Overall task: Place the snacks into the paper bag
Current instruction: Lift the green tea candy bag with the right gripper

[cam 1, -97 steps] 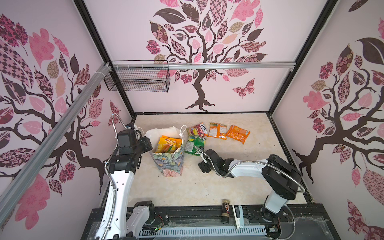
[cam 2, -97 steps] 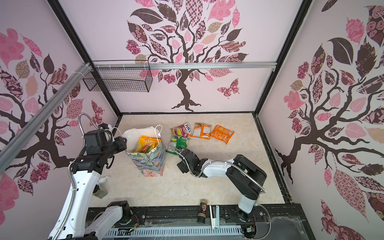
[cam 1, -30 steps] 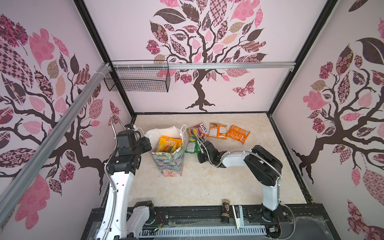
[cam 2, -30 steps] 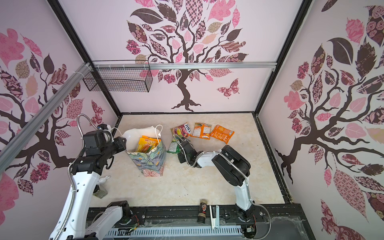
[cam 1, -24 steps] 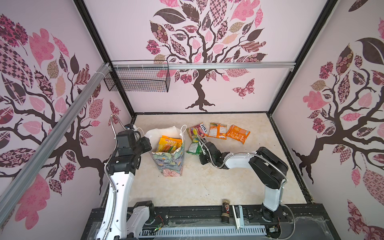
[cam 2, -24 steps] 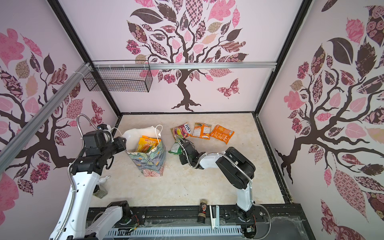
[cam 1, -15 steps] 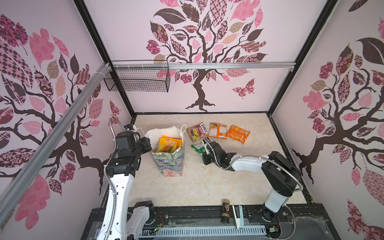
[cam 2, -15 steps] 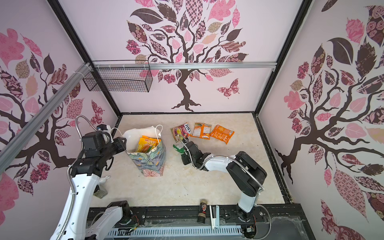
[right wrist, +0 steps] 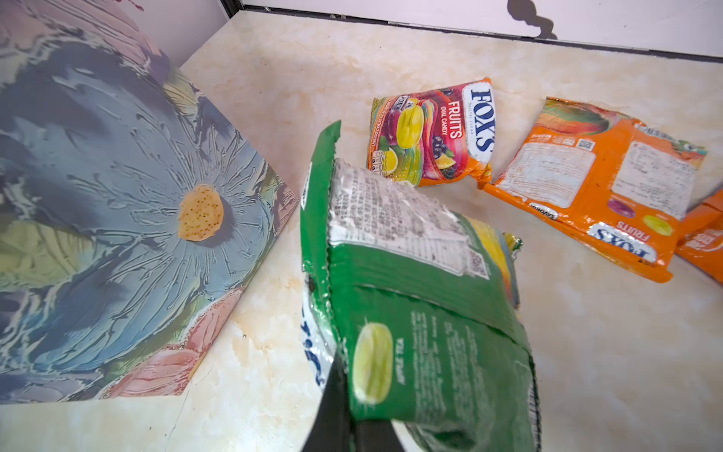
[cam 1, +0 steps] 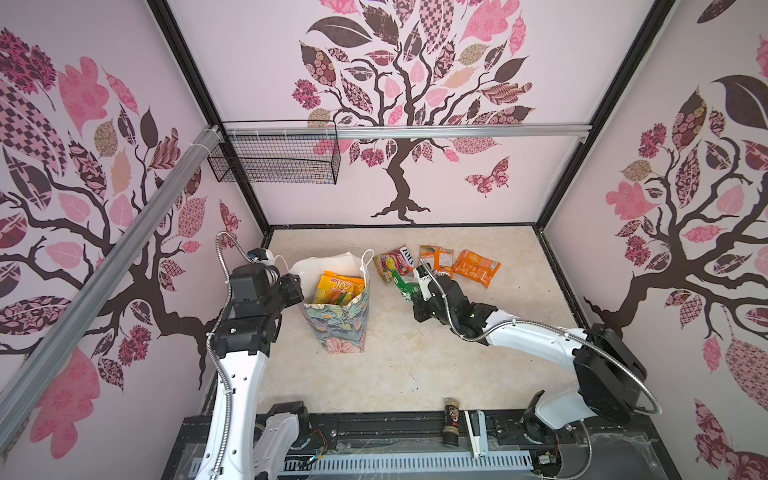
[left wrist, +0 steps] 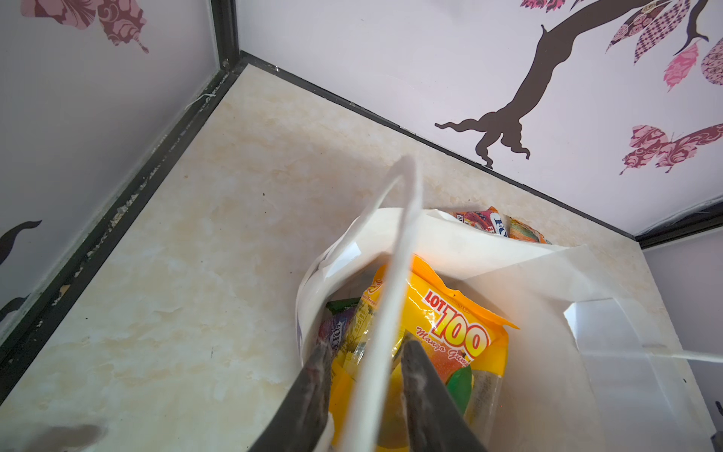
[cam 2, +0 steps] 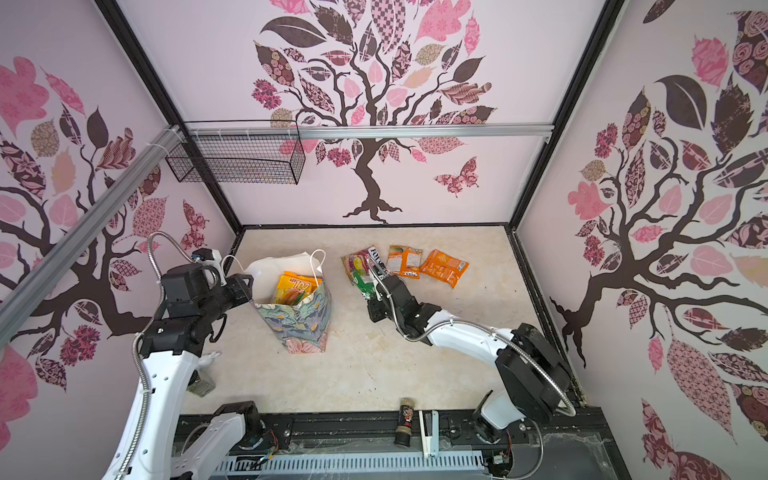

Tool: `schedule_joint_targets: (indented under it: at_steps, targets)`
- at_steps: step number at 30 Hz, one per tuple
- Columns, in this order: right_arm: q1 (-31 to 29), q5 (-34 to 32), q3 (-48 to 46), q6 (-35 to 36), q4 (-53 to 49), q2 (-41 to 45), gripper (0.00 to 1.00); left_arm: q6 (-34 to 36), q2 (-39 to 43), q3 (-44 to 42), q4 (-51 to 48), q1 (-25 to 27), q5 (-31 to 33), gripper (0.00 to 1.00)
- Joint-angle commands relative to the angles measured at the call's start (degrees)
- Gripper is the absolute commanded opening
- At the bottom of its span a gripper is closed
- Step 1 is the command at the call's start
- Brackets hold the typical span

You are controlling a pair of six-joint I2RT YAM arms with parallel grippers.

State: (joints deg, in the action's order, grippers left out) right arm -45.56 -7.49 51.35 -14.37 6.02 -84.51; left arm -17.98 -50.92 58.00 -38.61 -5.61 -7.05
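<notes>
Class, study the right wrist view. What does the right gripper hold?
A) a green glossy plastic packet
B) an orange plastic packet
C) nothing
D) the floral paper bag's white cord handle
A: the right gripper is shut on an edge of the green glossy plastic packet, which fills the view in front of it.

Upright floral paper bag point(cam 1: 338, 324), yellow packet point(cam 1: 337, 286) inside; green packet point(right wrist: 410, 281) aloft; three packets point(cam 1: 436, 258) nearby.

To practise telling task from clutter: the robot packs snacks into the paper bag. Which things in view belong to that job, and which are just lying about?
Job: paper bag; yellow packet inside it; green packet in the right gripper; FOX'S fruits packet; orange packet; second orange packet.
Lying about: wire basket; dark jar; white stapler-like object.
</notes>
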Motion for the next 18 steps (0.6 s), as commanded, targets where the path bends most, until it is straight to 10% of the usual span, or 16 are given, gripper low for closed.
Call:
schedule_joint_targets:
  at_steps: [1, 18]
  targets:
    - [0.1, -1.2, 0.5, 1.1, -0.8, 5.3, 0.0, 0.2, 0.8, -1.4, 1.6, -0.2, -0.8, 0.35]
    - [-0.2, 4.3, 9.9, 0.7, -9.0, 16.6, 0.0, 0.2, 1.0, -1.5, 1.7, -0.2, -0.6, 0.35]
